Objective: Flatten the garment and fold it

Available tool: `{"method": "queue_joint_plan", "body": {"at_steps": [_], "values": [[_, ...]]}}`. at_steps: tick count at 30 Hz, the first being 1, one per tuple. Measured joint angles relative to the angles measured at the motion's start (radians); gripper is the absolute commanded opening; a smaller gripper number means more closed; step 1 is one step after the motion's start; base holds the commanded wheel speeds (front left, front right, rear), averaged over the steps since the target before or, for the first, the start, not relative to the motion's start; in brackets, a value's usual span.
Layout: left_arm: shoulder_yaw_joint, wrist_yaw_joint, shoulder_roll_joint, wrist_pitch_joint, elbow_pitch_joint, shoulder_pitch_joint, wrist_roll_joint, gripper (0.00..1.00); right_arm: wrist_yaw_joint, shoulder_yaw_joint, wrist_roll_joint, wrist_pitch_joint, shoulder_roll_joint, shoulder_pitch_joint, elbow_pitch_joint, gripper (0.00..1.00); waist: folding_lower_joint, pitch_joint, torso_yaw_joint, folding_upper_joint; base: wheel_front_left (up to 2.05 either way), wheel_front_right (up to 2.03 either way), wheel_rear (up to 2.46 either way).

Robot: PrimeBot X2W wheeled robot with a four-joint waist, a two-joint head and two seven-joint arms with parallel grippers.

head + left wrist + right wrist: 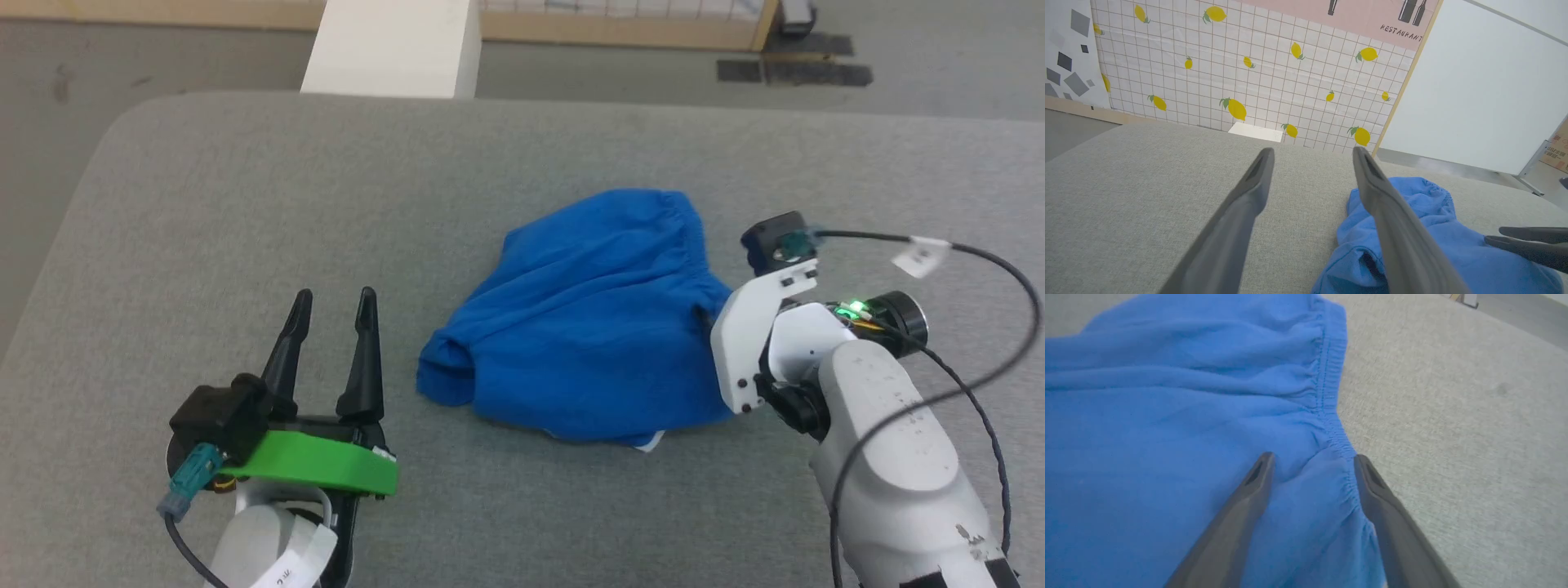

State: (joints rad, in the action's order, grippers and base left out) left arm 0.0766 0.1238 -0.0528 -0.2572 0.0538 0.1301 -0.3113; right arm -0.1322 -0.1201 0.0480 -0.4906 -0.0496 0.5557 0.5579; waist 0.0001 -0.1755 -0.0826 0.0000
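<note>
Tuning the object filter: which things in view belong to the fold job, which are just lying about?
Job: blue shorts; grey padded surface under them; left claw, open; right claw, open at the waistband.
Lying about: white block; lemon-print wall; dark floor mats.

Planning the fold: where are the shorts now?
Head view: the shorts lie crumpled right of centre on the grey surface, between left gripper and right gripper.

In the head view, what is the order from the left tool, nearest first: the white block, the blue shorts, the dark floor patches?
1. Blue shorts, just right of the left tool on the grey surface.
2. White block, beyond the surface's far edge.
3. Dark floor patches, far upper right.
</note>
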Motion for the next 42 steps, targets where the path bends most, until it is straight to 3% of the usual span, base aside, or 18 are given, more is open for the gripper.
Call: {"method": "queue_joint_plan", "body": {"at_steps": [7, 8, 9, 10, 13, 19, 22, 29, 34, 35, 36, 37, 40, 42], "values": [[0.005, 0.000, 0.000, 0.000, 0.000, 0.016, -0.021, 1.00, 0.000, 0.020, -0.051, -0.254, 0.001, 0.049, 0.068, 1.00, 0.0000, -0.050, -0.039, 0.0000, 0.00, 0.00, 0.00], [0.005, 0.000, 0.000, 0.000, 0.000, 0.016, -0.022, 1.00, 0.000, 0.023, -0.051, -0.286, 0.002, 0.057, 0.067, 0.93, 0.0000, -0.055, -0.044, 0.0000, 0.00, 0.00, 0.00], [0.006, 0.000, 0.000, 0.000, 0.000, 0.016, -0.022, 1.00, 0.000, 0.026, -0.051, -0.313, 0.001, 0.061, 0.065, 0.41, 0.0000, -0.058, -0.048, 0.0000, 0.00, 0.00, 0.00], [0.006, 0.000, 0.000, 0.000, 0.000, 0.016, -0.022, 1.00, 0.000, 0.026, -0.050, -0.327, 0.001, 0.062, 0.059, 0.00, 0.0000, -0.060, -0.050, 0.0000, 0.00, 0.00, 0.00], [0.005, 0.000, 0.000, 0.000, 0.001, 0.016, -0.021, 1.00, 0.000, 0.050, -0.054, -0.302, -0.001, 0.052, 0.023, 0.00, 0.0000, -0.059, -0.051, 0.0000, 0.00, 0.00, 0.00], [-0.001, 0.000, 0.000, 0.000, 0.007, 0.011, -0.015, 1.00, 0.000, 0.185, -0.096, -0.061, -0.005, -0.079, -0.137, 0.00, 0.0000, -0.021, -0.038, 0.0000, 0.00, 0.00, 0.00], [0.000, 0.000, 0.000, 0.000, 0.014, -0.005, -0.012, 1.00, 0.000, 0.249, -0.111, -0.001, -0.003, -0.163, -0.233, 0.00, 0.0000, 0.006, -0.026, 0.0000, 0.00, 0.00, 0.00], [0.007, 0.000, 0.000, 0.000, 0.026, -0.033, 0.004, 1.00, 0.000, 0.430, -0.111, -0.003, -0.001, -0.396, -0.427, 0.00, -0.0001, 0.067, 0.010, 0.0000, 0.00, 0.00, 0.00], [0.011, 0.000, 0.000, 0.000, 0.029, -0.038, 0.004, 1.00, 0.000, 0.497, -0.056, -0.099, -0.001, -0.528, -0.449, 0.00, -0.0001, 0.088, 0.039, 0.0000, 0.00, 0.00, 0.00], [0.012, 0.000, 0.000, 0.000, 0.029, -0.038, 0.004, 1.00, 0.000, 0.498, -0.041, -0.118, -0.001, -0.550, -0.444, 0.16, -0.0001, 0.089, 0.044, 0.0001, 0.00, 0.00, 0.00], [0.013, 0.000, 0.000, 0.000, 0.030, -0.038, 0.004, 1.00, 0.000, 0.497, -0.025, -0.127, -0.001, -0.567, -0.440, 0.52, -0.0001, 0.089, 0.050, 0.0000, 0.00, 0.00, 0.00], [0.013, 0.000, 0.000, 0.000, 0.030, -0.038, 0.004, 1.00, 0.000, 0.496, -0.014, -0.128, -0.001, -0.577, -0.439, 1.00, -0.0001, 0.089, 0.053, 0.0001, 0.00, 0.00, 0.00], [0.014, 0.000, 0.000, 0.000, 0.031, -0.038, 0.004, 1.00, 0.000, 0.493, 0.031, -0.101, -0.001, -0.582, -0.444, 1.00, -0.0001, 0.086, 0.063, 0.0000, 0.00, 0.00, 0.00], [0.015, 0.000, 0.000, 0.000, 0.035, -0.038, 0.005, 1.00, 0.000, 0.490, 0.058, -0.014, -0.001, -0.582, -0.463, 1.00, -0.0001, 0.085, 0.067, 0.0000, 0.00, 0.00, 0.00]]}}
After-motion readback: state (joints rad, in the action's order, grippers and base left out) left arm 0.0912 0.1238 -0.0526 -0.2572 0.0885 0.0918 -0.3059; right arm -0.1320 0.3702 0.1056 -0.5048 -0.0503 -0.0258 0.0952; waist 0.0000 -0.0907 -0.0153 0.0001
